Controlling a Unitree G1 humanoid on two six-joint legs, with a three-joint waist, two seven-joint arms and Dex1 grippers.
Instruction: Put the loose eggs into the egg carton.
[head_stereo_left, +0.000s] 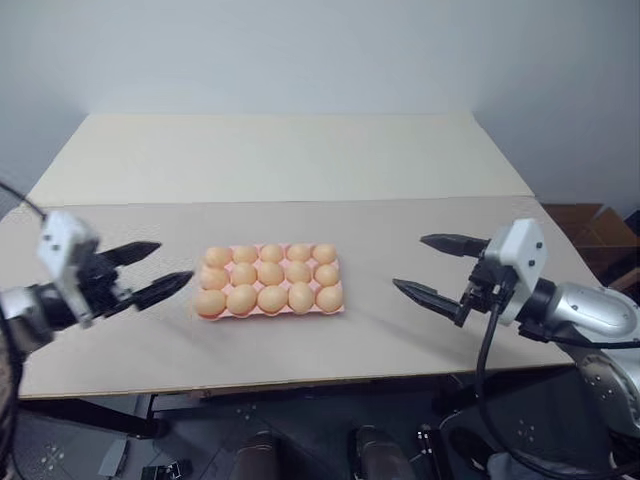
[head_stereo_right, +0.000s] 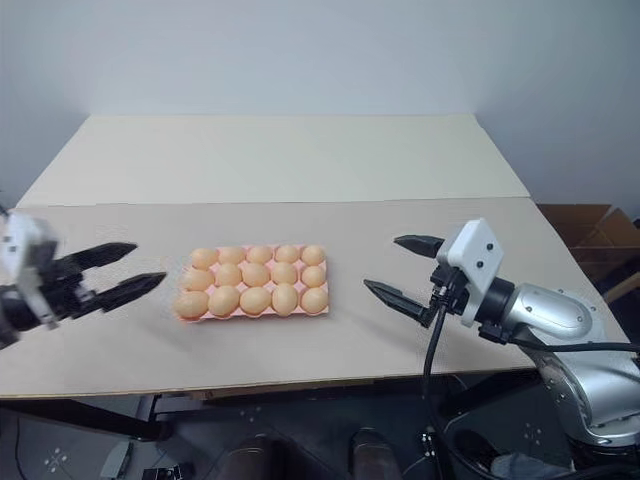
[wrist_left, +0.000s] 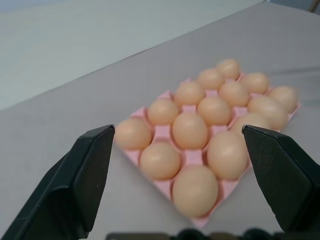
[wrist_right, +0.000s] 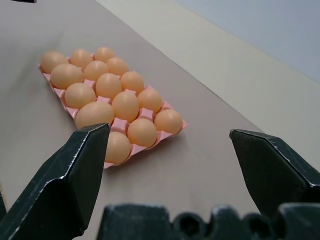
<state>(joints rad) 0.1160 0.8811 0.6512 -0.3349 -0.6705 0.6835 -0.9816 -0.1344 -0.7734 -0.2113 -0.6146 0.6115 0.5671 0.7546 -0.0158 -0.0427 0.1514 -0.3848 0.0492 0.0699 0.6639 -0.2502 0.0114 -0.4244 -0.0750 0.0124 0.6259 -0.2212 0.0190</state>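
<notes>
The pink egg carton (head_stereo_left: 338, 309) lies flat on the table, left of centre. Orange-tan eggs (head_stereo_left: 270, 272) fill its cups in three rows; every egg I see sits in a cup, and none lies loose on the table. My left gripper (head_stereo_left: 174, 261) hovers just left of the carton, open and empty, pointing at it. In the left wrist view the carton (wrist_left: 150, 131) lies close ahead, between the black fingers (wrist_left: 87, 175). My right gripper (head_stereo_left: 409, 261) hangs to the right of the carton, a short gap away, open and empty. The right wrist view shows the carton (wrist_right: 172, 131) ahead.
The table (head_stereo_left: 300, 160) has a paler far half and a greyer near half, with a seam across. Its front edge (head_stereo_left: 300, 382) runs close below the carton. A brown cardboard box (head_stereo_left: 590, 225) stands beyond the right edge.
</notes>
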